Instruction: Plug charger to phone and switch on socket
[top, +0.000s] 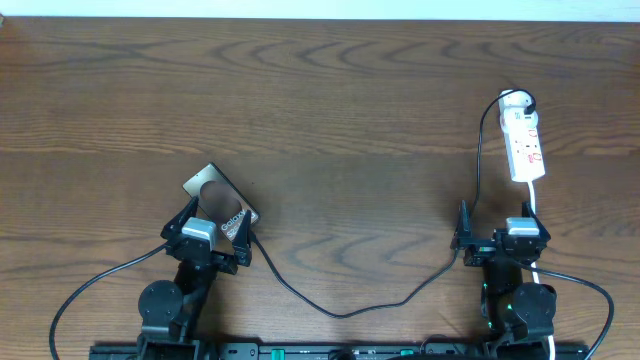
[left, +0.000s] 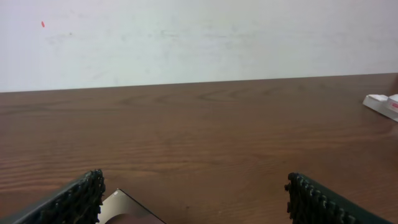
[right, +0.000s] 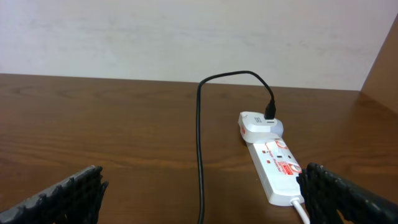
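Note:
The phone (top: 214, 192) lies at an angle on the table, its near end under my left gripper (top: 212, 224). One corner of it shows in the left wrist view (left: 127, 208). My left gripper (left: 196, 186) is open and empty above it. The charger (top: 340, 312) runs from the white plug (top: 515, 100) in the socket (top: 525, 145), loops along the table front and ends by the phone; its tip is hidden. My right gripper (top: 503, 228) is open, just in front of the socket (right: 277, 168), with the charger (right: 200, 155) on the table below it, untouched.
The socket's white lead (top: 533, 200) runs back under my right arm. The socket also shows at the far right of the left wrist view (left: 382, 102). A pale wall stands behind the table's far edge.

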